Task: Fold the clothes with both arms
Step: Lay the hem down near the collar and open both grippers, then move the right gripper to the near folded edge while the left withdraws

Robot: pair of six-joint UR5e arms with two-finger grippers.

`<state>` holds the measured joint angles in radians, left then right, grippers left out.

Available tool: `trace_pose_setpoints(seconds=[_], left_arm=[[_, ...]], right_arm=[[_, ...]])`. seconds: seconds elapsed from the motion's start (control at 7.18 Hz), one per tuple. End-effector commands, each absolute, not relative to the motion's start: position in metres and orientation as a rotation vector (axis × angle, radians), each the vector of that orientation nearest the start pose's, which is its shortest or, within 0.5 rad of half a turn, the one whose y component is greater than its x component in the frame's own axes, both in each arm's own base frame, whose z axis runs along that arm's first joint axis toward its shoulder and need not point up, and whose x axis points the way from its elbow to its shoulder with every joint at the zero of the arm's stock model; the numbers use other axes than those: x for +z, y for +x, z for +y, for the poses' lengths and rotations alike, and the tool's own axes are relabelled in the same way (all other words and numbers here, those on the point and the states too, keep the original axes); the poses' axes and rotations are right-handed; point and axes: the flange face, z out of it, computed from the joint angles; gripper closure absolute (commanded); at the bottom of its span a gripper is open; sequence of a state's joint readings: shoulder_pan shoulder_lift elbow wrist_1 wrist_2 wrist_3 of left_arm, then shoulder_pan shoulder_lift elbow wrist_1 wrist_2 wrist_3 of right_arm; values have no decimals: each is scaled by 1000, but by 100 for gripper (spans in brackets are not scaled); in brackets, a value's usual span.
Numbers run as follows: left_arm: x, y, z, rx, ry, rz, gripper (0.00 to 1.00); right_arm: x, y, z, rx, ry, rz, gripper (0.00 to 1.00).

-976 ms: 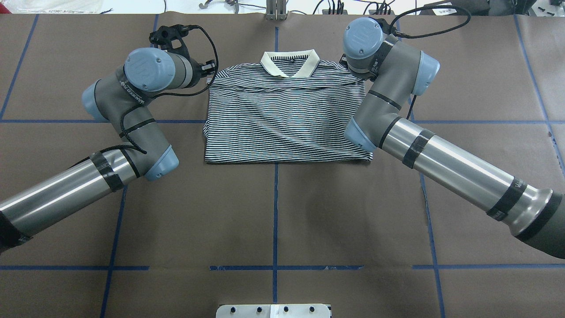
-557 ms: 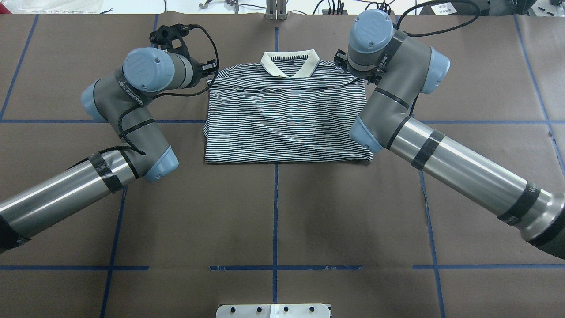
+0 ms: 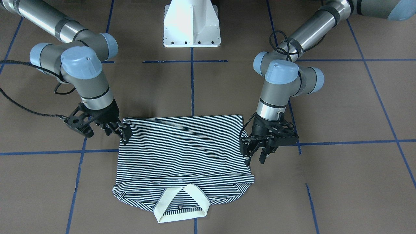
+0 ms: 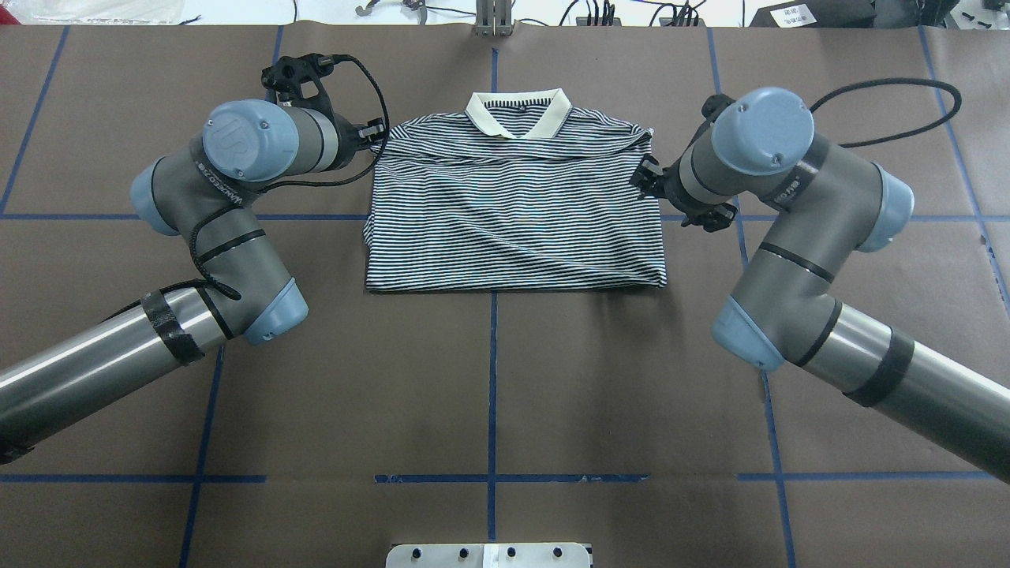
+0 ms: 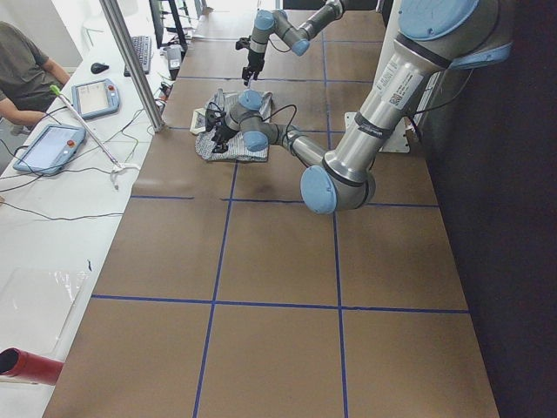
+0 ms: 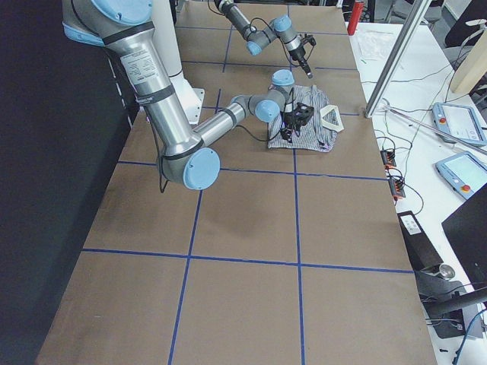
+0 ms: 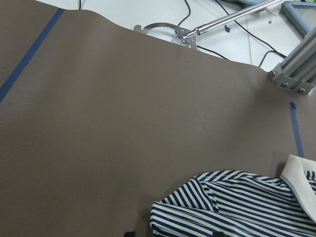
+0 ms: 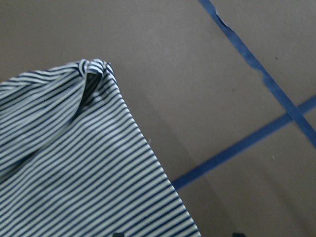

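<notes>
Both pairs of jaws are standing apart: our left gripper (image 3: 255, 158) and right gripper (image 3: 123, 135) are hovering at opposite side edges of the striped polo shirt (image 4: 513, 221), which is lying widthwise between them.

Shirt (image 4: 513, 213) on table (image 4: 489, 379); left tool (image 3: 255, 159) at its left edge, right tool (image 3: 122, 132) opposite.

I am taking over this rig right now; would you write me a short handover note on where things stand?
Left gripper: open, empty, beside the polo shirt at the shoulder on its side.
Right gripper: open, empty, at the opposite side edge.
Shirt: flat on the table, collar on the side away from the robot.
Done: no sleeves stick out; the shirt is a compact rectangle.
Left: probably one more fold, or simply backing the arms off.
</notes>
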<state>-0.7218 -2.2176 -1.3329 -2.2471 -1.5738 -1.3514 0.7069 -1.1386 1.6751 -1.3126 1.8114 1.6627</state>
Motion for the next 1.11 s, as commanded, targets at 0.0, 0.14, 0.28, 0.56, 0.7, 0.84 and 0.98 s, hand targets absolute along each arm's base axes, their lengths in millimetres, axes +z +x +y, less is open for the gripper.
trace_pose_setpoints(seconds=[0.0, 0.14, 0.28, 0.56, 0.7, 0.84, 0.98], left_arm=[[312, 476, -593, -447, 490, 969, 39], [312, 476, -592, -447, 490, 969, 39], [312, 478, -591, -444, 488, 969, 39], [313, 478, -591, -446, 487, 968, 39], [314, 479, -590, -445, 485, 967, 39], [314, 478, -590, -445, 487, 967, 39], [317, 478, -590, -445, 484, 965, 39]], right_arm=[[353, -447, -448, 692, 8, -839, 22], [364, -458, -439, 684, 26, -819, 23], [367, -466, -433, 676, 27, -810, 23], [368, -473, -432, 668, 24, -806, 31], [371, -476, -433, 669, 23, -797, 35], [376, -478, -435, 674, 37, -786, 38], [376, -478, -435, 675, 40, -785, 42]])
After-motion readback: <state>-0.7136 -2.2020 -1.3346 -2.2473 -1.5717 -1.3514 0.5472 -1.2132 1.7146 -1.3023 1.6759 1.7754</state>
